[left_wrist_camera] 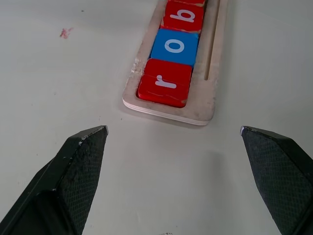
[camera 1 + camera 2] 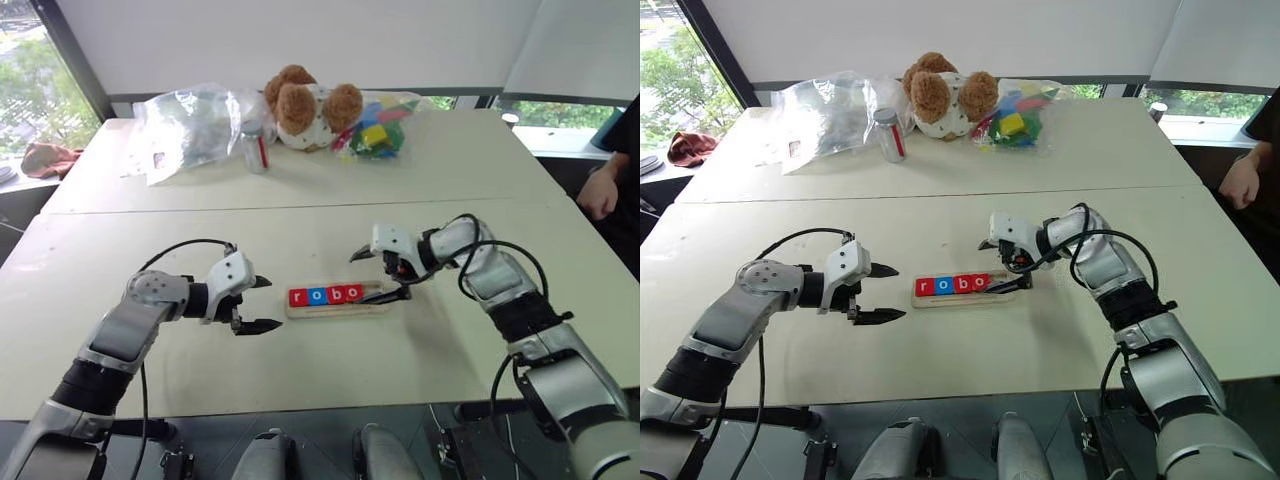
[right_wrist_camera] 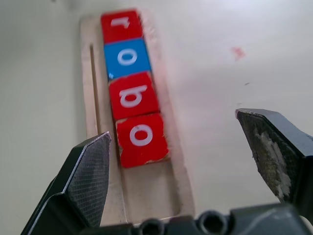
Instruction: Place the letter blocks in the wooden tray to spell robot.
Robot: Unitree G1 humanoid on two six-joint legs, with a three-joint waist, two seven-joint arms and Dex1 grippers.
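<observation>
Four letter blocks sit in the wooden tray (image 2: 338, 303), reading r, o, b, o.

Nearest, the left gripper (image 2: 256, 304) hovers just left of the tray with its fingers spread wide and empty. The tray lies on the table (image 2: 300, 220), its right end slot bare (the blocks run red, blue, red, red (image 3: 142, 139)). The right gripper (image 2: 381, 274) hangs over that right end, jaws released, holding nothing. Far back sit a teddy bear (image 2: 305, 105), a clear plastic bag (image 2: 185, 125), a small jar (image 2: 256, 146) and a bag of coloured toy blocks (image 2: 378, 128).
</observation>
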